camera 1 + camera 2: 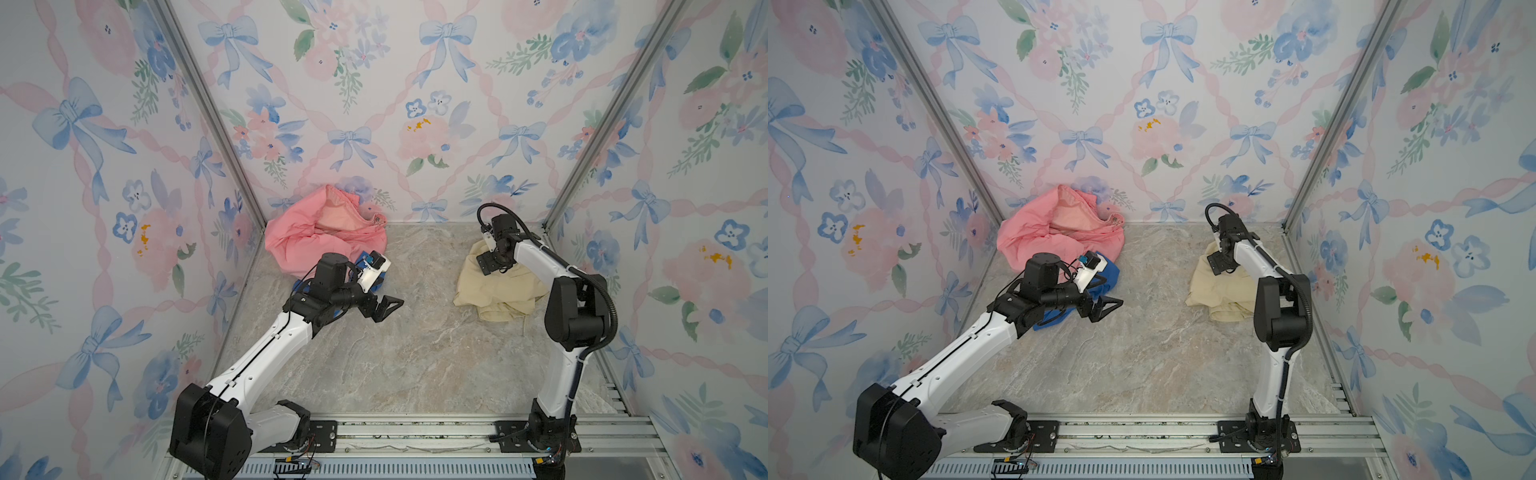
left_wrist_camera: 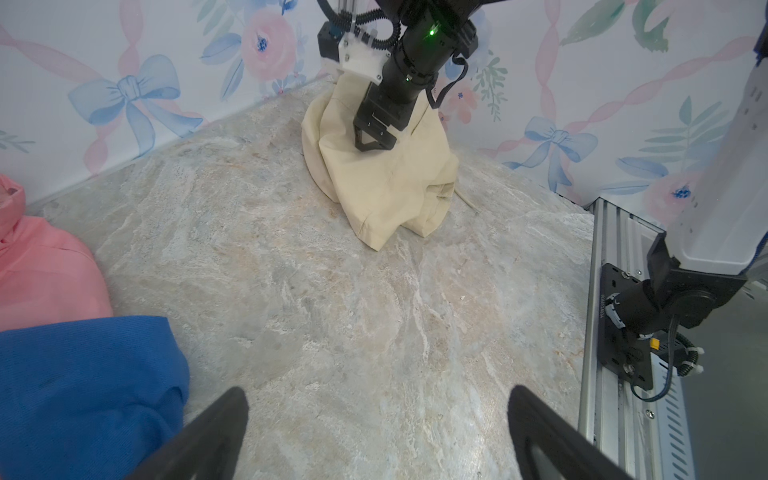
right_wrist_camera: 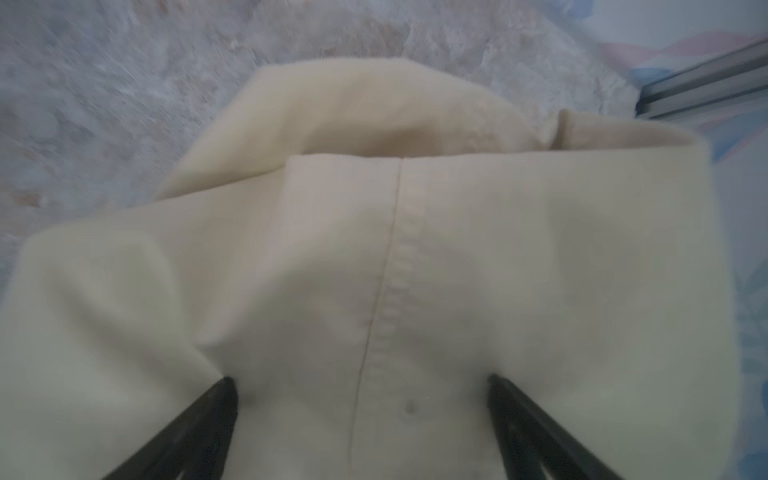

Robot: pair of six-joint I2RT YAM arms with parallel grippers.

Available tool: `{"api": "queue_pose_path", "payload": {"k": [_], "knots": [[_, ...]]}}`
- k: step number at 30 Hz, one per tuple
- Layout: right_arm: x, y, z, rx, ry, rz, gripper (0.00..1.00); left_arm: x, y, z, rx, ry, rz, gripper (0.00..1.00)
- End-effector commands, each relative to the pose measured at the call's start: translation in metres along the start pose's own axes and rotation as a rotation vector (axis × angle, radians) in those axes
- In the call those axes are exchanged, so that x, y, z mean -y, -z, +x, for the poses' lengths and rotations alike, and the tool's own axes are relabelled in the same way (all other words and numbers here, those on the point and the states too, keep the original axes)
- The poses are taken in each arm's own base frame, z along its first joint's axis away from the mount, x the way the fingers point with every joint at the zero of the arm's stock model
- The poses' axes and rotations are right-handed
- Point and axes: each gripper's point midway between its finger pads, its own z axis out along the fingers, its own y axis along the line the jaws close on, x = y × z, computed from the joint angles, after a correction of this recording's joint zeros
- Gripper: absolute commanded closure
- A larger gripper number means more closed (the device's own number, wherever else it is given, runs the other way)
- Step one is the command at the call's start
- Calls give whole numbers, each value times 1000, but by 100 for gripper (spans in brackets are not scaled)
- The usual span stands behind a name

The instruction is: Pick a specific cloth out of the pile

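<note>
Looks basically done: the cloth (image 1: 494,291) sits on the bench (image 1: 415,353) well apart from the pile (image 1: 316,237), right hand (image 3: 361,379) spread wide over it, left hand (image 2: 377,390) spread too.

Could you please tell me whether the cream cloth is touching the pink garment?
Apart. In both top views the cream cloth lies on the right, with bare table between it and the pink garment.

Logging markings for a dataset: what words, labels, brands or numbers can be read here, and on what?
No text reads clearly.
Right arm's black base plate: small white print, too small to read.
Cream cloth, pink garment, blue cloth: no label or print shows.
</note>
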Motion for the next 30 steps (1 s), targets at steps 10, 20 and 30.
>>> {"api": "queue_pose_path", "payload": {"k": [10,20,30], "knots": [[-23,-45,67,-308,2,-106,1,1,0,-5,12,4,17,2],[-43,-47,57,-294,-105,-269,93,-1,3,-7,19,-7,2,2],[-18,79,-48,178,-369,-537,100,-2,4,-8,22,-11,-12,2]]}}
